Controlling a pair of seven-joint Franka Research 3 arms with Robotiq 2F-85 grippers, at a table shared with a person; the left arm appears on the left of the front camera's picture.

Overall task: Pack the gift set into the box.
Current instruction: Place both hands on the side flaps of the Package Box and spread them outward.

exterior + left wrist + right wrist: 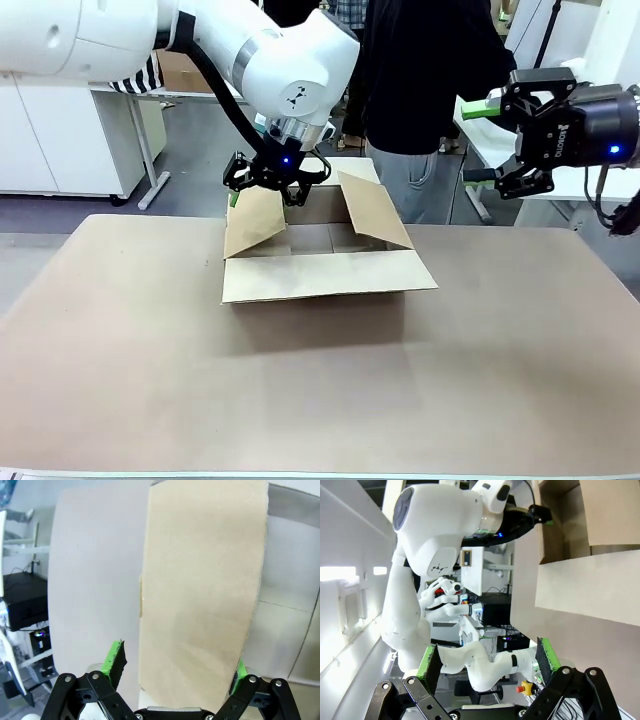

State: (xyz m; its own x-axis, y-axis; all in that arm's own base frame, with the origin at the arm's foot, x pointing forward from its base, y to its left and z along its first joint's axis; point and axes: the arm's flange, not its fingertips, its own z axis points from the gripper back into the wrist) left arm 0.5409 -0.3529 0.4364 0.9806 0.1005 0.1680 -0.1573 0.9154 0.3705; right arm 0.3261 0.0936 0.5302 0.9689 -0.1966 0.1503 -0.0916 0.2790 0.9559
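front view: left jaws hang spread over the box's (pixel 330 272) raised left flap (pixel 252 218); left wrist view shows that flap between the green pads (pixel 114 661), one pad clear of it. box sits open at the middle of the desk (pixel 300 390), floor partly hidden by flaps. right jaws gape in mid-air, pale print on their body reading ROBOTIQ.
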